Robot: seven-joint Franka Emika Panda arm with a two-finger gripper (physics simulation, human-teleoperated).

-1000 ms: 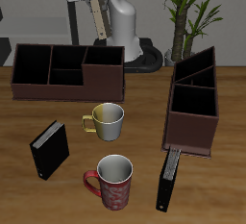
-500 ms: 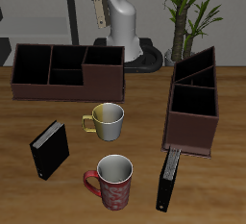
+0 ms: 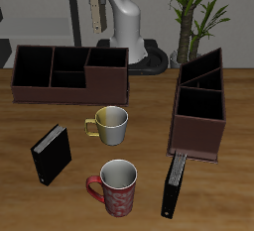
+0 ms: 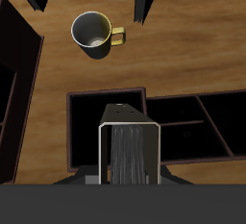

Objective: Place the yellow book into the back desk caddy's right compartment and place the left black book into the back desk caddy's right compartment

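The small dull tan-yellow hardcover book (image 3: pixel 96 17) is gripped in the two-finger hand (image 3: pixel 97 1), which is closed narrowly on it; the book hangs upright, raised well above the counter (image 3: pixel 139 210). In the wrist view the yellow book (image 4: pixel 128 153) is seen end-on, with grey page edges showing. The fingers themselves are not clearly made out there.

The long low dark-brown wooden desk caddy (image 3: pixel 50 88) is set at the back of the counter. Its taller box-like end compartment (image 3: pixel 106 68) is located below the held book, with a clear gap between them. In the wrist view this compartment (image 4: pixel 91 132) is seen as a black interior directly behind the book, and the caddy's smaller low sections (image 4: pixel 197 127) are seen beside it.

The slim black hardcover book (image 3: pixel 174 183) on the right is standing upright on the counter near the front edge, its far end touching or just beside the front wall of the brown caddy with slanted dividers (image 3: pixel 198 111).

A second black book (image 3: pixel 52 154) is standing tilted on the counter, well apart from the first. A grey mug with a yellow handle (image 3: pixel 111 124) is placed between the two caddies, and a red patterned mug (image 3: pixel 118 185) is placed nearer the front edge. A potted green plant (image 3: pixel 193 12) is seen behind the counter.
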